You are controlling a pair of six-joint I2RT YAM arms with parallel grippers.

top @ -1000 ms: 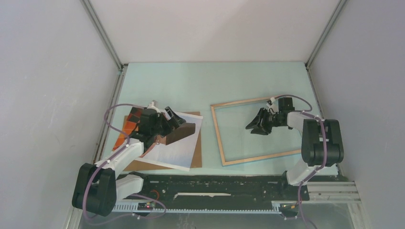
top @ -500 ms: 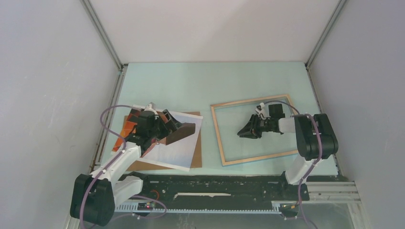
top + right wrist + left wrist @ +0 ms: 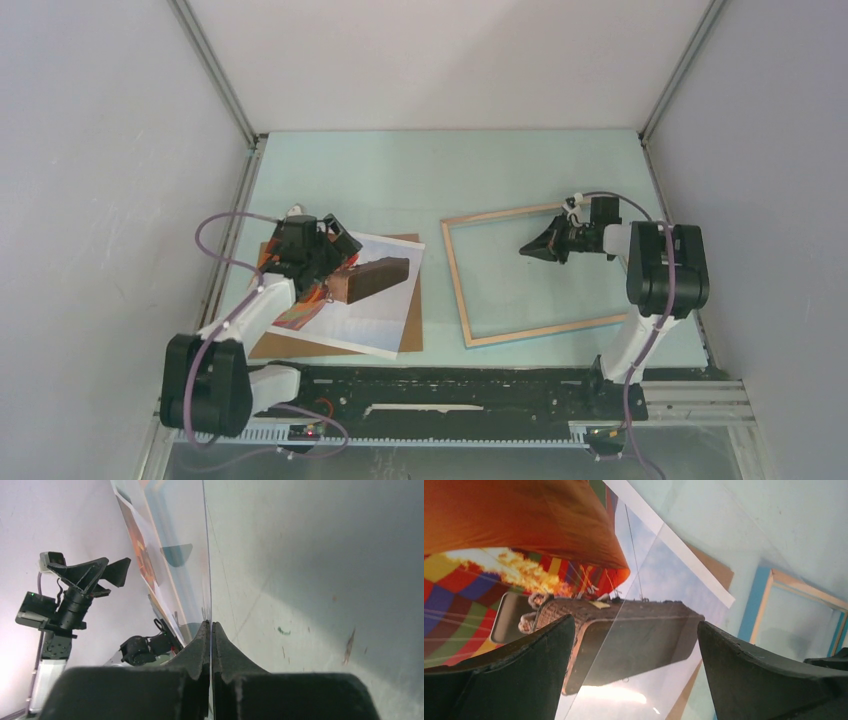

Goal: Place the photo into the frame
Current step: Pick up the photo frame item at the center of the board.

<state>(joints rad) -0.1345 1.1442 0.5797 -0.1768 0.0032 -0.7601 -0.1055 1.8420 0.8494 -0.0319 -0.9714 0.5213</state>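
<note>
Prep step: right gripper pinches the clear pane at the frame, left gripper spread above the photo; next, left needs a clean edge grip.

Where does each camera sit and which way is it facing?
Top external: above and behind the robot, looking down on the pale green table; left arm, right arm show.
Left wrist: looks down past the open left gripper at the white-bordered balloon photo.
Right wrist: rolled sideways, looks across the table; right gripper shut on a thin clear sheet.
Shared: top and left wrist show the photo and the blue-faced light wood frame.
</note>
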